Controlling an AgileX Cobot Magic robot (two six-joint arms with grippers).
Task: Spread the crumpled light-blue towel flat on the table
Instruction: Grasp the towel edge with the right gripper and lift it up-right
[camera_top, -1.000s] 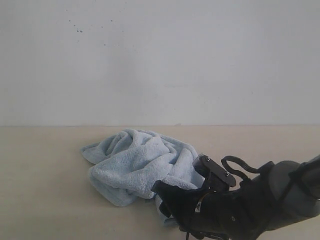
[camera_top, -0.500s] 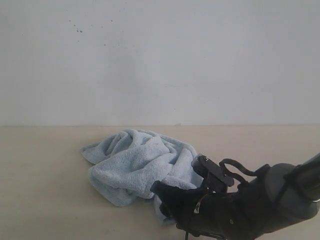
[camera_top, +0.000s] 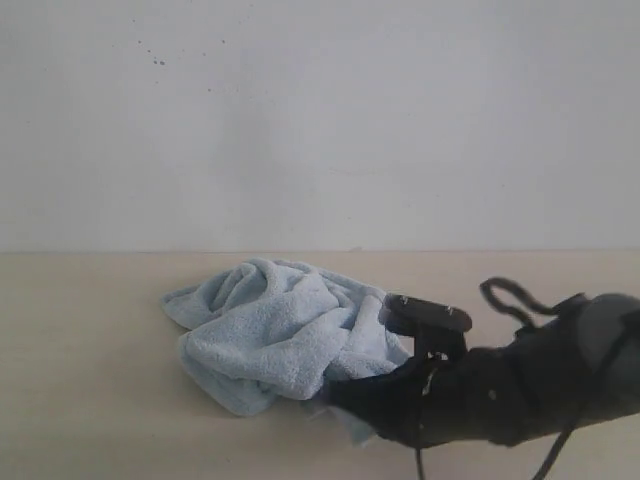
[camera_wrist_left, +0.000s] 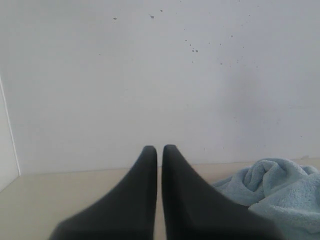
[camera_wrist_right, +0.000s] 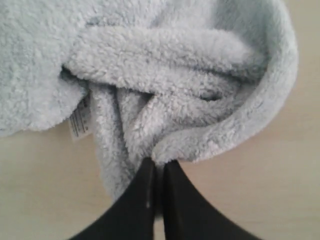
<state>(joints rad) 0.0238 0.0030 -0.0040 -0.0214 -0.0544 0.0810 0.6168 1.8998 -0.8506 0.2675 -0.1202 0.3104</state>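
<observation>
The light-blue towel (camera_top: 270, 335) lies crumpled in a heap on the beige table (camera_top: 90, 400). My right gripper (camera_top: 335, 395) reaches in low from the right and meets the heap's near right edge. In the right wrist view the right gripper (camera_wrist_right: 160, 162) is shut, its tips pinching a folded edge of the towel (camera_wrist_right: 165, 65). The white tag (camera_wrist_right: 80, 120) shows beside that fold. My left gripper (camera_wrist_left: 159, 148) is shut on nothing above the table (camera_wrist_left: 60, 190), with the towel (camera_wrist_left: 275, 190) off to one side. The exterior view does not show the left gripper.
An off-white wall (camera_top: 320, 120) rises behind the table's far edge. Bare table surface lies to the left of the towel and in front of it. The right arm's dark body and cables (camera_top: 520, 385) fill the lower right of the exterior view.
The right arm has swung to a flatter pose, its wrist block and cable loop now higher and further right. The gripper tips stay at the towel's near edge, which has shifted slightly.
</observation>
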